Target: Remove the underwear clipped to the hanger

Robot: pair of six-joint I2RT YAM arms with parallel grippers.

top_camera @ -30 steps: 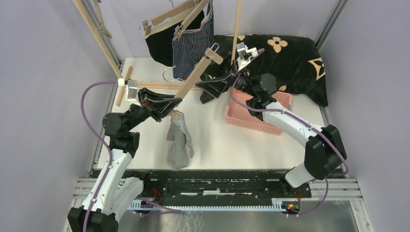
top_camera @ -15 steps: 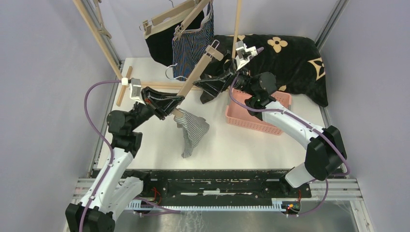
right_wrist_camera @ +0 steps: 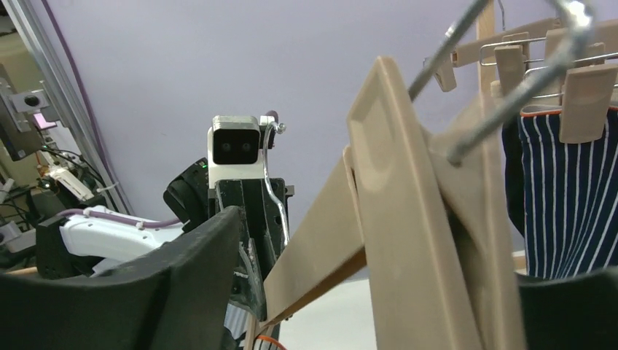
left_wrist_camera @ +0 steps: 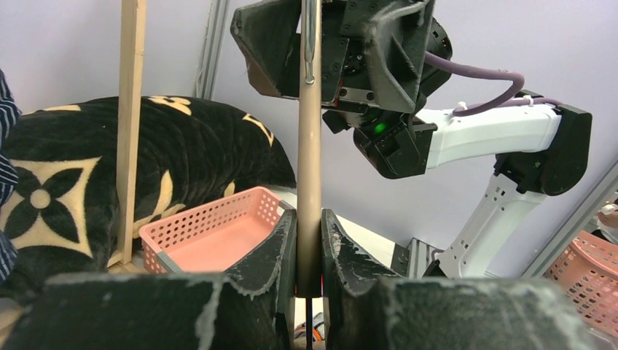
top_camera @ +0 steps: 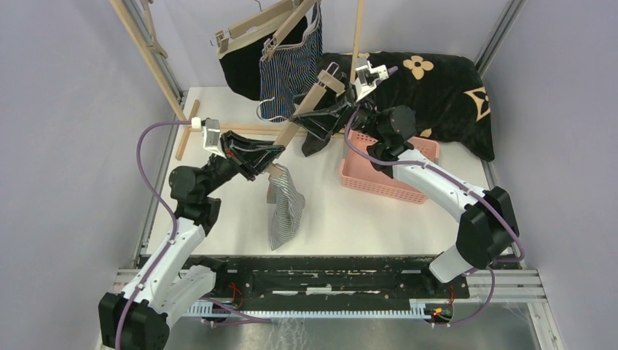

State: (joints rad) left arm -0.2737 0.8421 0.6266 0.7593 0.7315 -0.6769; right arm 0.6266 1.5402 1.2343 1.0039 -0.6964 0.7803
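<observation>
White worktop [top_camera: 328,219] fills the cell floor between grey walls. Over it a wooden hanger [top_camera: 288,135] is held slanting, its low end toward the left arm and its hook end up toward the back. The grey-white striped boxer shorts [top_camera: 286,208] hang from that low end, their long axis running straight down from the bar and the loose cloth pointing at the near edge. They hang just below and beside the left tool [top_camera: 271,153], apart from the worktop.

Its jaws are clenched on the hanger bar, pads flat against both sides. The right tool [top_camera: 312,117] is closing around the wooden upper end. At the back the black boxer shorts [top_camera: 240,69] and navy striped boxer shorts [top_camera: 291,69] hang clipped on other hangers, left of the flower-patterned blanket [top_camera: 437,95]. A pink basket [top_camera: 393,186] sits under the right arm.
</observation>
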